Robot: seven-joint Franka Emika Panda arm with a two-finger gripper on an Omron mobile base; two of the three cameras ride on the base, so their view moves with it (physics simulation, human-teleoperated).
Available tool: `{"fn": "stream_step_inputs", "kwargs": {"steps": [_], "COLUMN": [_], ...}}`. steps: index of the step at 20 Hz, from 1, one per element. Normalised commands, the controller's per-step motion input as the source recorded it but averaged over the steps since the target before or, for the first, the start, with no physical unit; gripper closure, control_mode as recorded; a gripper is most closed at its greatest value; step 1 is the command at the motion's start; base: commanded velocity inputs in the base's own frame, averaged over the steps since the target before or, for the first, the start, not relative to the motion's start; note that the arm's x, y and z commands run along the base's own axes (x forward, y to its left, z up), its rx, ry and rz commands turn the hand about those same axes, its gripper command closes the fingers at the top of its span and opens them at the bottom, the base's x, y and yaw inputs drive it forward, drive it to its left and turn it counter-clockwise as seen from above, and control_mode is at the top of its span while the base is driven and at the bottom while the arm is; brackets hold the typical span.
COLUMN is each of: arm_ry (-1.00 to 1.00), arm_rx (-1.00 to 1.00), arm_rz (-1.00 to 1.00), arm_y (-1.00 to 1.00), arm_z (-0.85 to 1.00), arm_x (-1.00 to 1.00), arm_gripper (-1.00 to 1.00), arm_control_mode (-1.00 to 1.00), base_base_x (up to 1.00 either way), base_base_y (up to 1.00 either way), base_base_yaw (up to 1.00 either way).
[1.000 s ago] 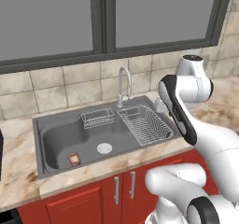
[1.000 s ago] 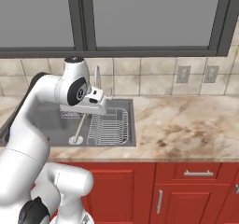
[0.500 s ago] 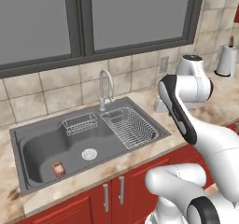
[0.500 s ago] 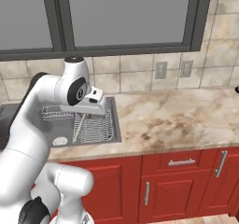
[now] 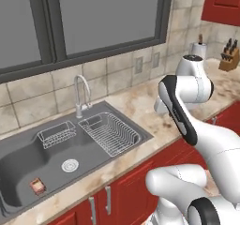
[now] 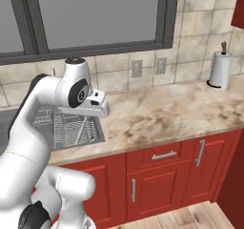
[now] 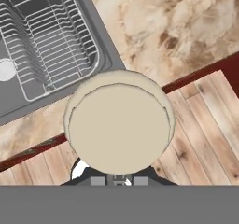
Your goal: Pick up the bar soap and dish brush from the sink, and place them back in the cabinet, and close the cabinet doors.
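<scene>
Kitchen: sink [image 5: 28,161], tiled wall [image 6: 190,46], counter [image 6: 171,111].

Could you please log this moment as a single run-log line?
fingers: shut on dish brush | brush: held over counter edge | bar soap: lying in sink

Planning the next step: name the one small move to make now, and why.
Probably turn the base rightward on the spot. The hand is shut on a round beige disc, likely the dish brush head, so it seems loaded. The bar soap lies in the sink, for later.
</scene>
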Motion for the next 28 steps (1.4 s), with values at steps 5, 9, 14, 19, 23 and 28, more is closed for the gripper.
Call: {"fn": "stream_step_inputs", "kwargs": {"steps": [5, 9, 14, 19, 23, 28], "arm_ry": [0.0, 0.0, 0.0, 0.0, 0.0, 0.0], "arm_rx": [0.0, 0.0, 0.0, 0.0, 0.0, 0.0], "arm_rz": [0.0, 0.0, 0.0, 0.0, 0.0, 0.0], "arm_y": [0.0, 0.0, 0.0, 0.0, 0.0, 0.0], "arm_z": [0.0, 0.0, 0.0, 0.0, 0.0, 0.0], "arm_x": [0.0, 0.0, 0.0, 0.0, 0.0, 0.0], "arm_gripper": [1.0, 1.0, 1.0, 1.0, 1.0, 1.0], "arm_control_mode": [1.0, 1.0, 1.0, 1.0, 1.0, 1.0], "base_base_x": [0.0, 0.0, 0.0, 0.0, 0.0, 0.0], "base_base_y": [-0.39, -0.32, -0.31, -0.15, -0.03, -0.01], "base_base_yaw": [-0.3, -0.32, -0.36, -0.4, -0.44, -0.45]}}
